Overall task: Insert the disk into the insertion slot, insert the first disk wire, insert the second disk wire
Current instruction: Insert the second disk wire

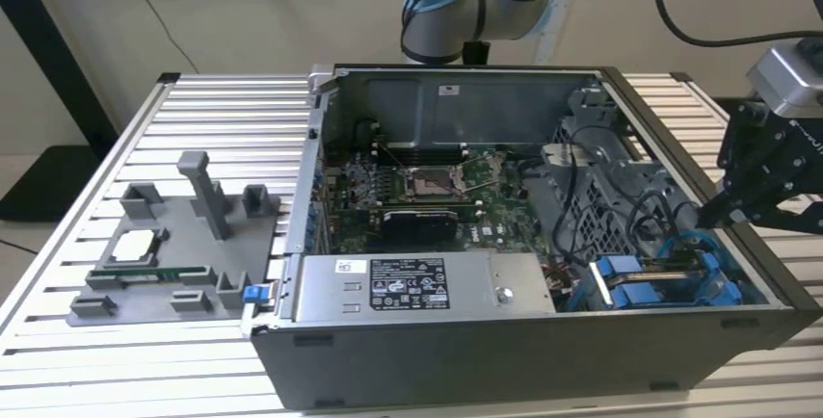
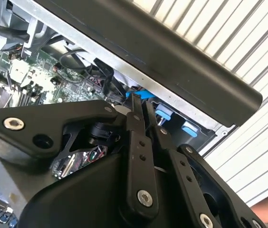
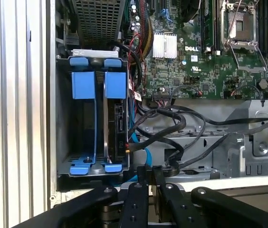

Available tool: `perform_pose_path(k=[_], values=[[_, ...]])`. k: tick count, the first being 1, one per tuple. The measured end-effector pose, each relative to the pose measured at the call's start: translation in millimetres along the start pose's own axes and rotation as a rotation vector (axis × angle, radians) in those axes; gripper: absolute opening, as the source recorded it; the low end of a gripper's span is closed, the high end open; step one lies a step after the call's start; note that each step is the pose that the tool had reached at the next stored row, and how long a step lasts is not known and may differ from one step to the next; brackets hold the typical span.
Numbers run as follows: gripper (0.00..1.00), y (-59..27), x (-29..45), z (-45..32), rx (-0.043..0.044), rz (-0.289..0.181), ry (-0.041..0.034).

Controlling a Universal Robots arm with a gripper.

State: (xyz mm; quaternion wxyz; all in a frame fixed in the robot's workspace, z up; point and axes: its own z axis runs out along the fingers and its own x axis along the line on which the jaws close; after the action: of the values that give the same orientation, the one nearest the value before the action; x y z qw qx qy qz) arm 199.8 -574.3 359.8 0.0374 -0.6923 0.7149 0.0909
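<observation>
A: Disk position?

B: The disk (image 3: 118,127) stands on edge inside the insertion slot (image 3: 92,52), in the compartment nearer the motherboard (image 3: 186,71). Its blue carrier tab is at the outer end. The neighbouring compartment is dark; empty, I judge.

A: So step one is done?

B: It reads that way. The disk sits fully down between the blue rails, with nothing standing proud of the bay.

A: Wires?

B: A blue wire (image 3: 138,145) and a bundle of black wires (image 3: 172,126) lie just beside the disk's connector edge. I can make out a black plug seated there. My judgement is that the first wire step is done, the second not yet.

A: Tool?

B: The tool (image 3: 148,172) hangs over the case wall beside the bay. In the exterior view the tool (image 1: 710,216) is at the exterior view's right of the computer case (image 1: 515,360), above the blue rails. Its fingers (image 2: 135,128) are pressed close together, with only a hairline between them. The blue wire runs right up to the tips — whether it is nipped there, I can't tell.

A: Anything else on the surface (image 1: 77,341)?

B: A grey fixture (image 1: 180,254) holding small parts — well apart from the tool, at the exterior view's left.
</observation>
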Motion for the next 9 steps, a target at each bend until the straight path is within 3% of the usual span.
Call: perform_pose_path(k=[4, 9], values=[[0.0, 1.1, -0.2, -1.5, 0.0, 0.0, 0.0], [0.0, 7.5, -2.2, -10.2, 0.0, 0.0, -0.0001]])
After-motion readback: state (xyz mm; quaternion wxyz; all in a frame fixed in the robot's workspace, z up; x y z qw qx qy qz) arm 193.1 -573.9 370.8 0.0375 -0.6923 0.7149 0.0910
